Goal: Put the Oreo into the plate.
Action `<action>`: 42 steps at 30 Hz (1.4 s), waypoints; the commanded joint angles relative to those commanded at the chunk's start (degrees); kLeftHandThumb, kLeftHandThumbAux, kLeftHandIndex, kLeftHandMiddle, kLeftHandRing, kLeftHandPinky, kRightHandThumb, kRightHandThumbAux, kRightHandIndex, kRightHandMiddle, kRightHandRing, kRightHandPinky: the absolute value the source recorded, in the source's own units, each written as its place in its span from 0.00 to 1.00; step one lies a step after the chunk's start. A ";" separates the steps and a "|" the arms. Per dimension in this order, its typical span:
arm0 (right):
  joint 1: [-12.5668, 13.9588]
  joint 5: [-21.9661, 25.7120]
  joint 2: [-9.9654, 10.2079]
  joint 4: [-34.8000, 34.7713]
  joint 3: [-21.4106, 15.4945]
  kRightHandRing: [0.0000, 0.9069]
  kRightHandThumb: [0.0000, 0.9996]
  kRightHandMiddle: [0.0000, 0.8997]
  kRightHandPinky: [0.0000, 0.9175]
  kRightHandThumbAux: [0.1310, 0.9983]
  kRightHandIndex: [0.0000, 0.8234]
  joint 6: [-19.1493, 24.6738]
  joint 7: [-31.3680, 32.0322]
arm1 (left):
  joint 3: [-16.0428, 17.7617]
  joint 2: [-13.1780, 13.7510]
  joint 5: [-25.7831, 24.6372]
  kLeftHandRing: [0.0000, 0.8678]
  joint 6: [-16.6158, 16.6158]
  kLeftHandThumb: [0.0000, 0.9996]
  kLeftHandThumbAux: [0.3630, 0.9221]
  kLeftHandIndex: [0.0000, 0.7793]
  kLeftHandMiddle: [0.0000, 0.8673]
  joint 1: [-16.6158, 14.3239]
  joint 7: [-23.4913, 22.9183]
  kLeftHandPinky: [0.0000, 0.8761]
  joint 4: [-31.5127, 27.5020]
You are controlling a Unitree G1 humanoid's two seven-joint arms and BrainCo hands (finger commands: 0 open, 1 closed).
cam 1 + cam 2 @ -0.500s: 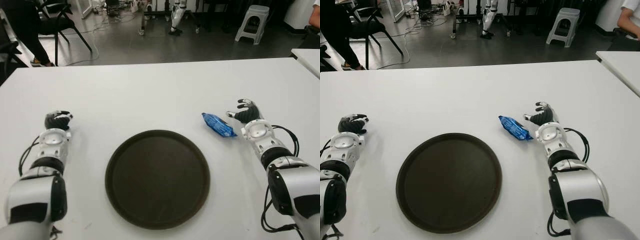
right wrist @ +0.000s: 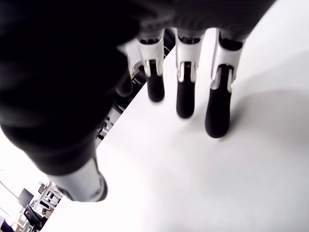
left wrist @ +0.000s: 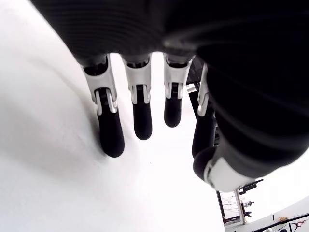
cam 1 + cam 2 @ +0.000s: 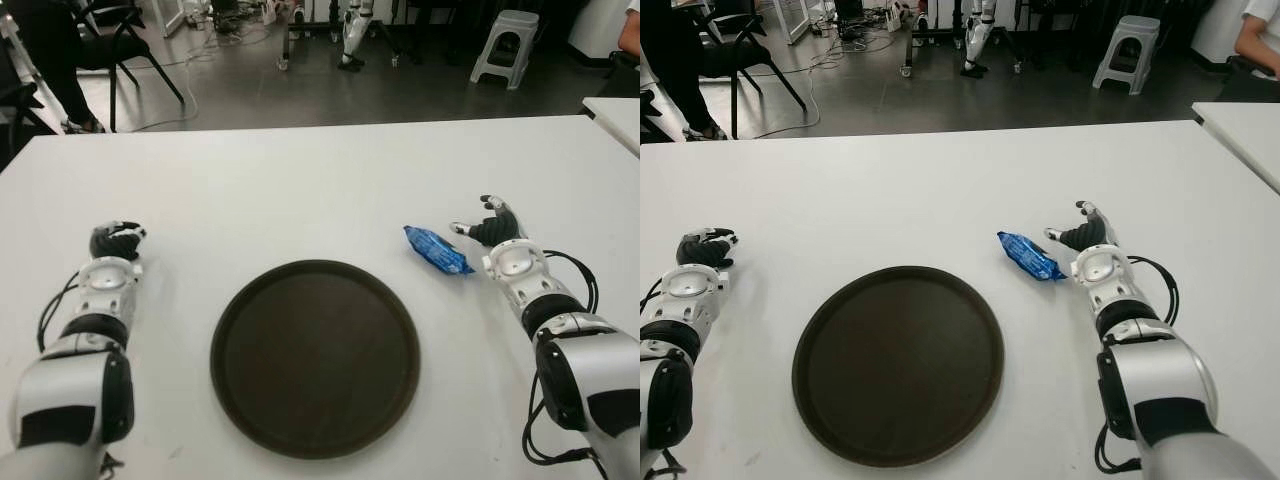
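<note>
Since the earlier frame only the right robot hand (image 4: 492, 222) has changed: its fingers have opened out slightly; Oreo, plate and left robot hand are unchanged.

Left eye view: Oreo (image 4: 437, 250), a small blue glossy crinkled wrapper, elongated, lies flat on the white tabletop (image 4: 300, 190), just right of the plate (image 4: 314, 356) and outside its rim. Right robot hand sits just to the right of the pack, apart from it, presumably placed for a sideways reach. Plate is round, dark brown, matte, with a low raised rim, near centre, bare. Left robot hand (image 4: 116, 240) shows far left of the plate, idle.

Right eye view: same layout; pack not yet touched, so transfer is judged not begun.

Left wrist view: dark ribbed fingers (image 3: 110, 135) hang extended over white surface, holding nothing.

Right wrist view: fingers (image 2: 218, 113) extended, loosely spread, empty; pack not visible here.
</note>
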 joint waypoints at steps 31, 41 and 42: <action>-0.41 2.64 0.64 0.01 -3.15 0.76 0.00 0.00 0.77 0.54 0.00 1.42 2.81 | 0.02 0.25 -0.06 0.24 0.17 0.68 0.65 0.51 0.23 0.02 -0.35 0.25 0.18; -0.04 1.85 0.37 -0.03 -2.40 0.76 0.00 0.00 0.76 0.60 0.00 0.08 2.56 | 0.27 0.10 -0.23 0.23 0.07 0.68 0.65 0.51 0.22 0.02 -0.08 0.24 0.10; 0.02 1.77 0.36 -0.03 -2.34 0.76 0.00 0.00 0.76 0.61 0.00 0.05 2.49 | 0.25 0.11 -0.19 0.23 0.14 0.68 0.65 0.51 0.22 0.01 -0.03 0.24 0.11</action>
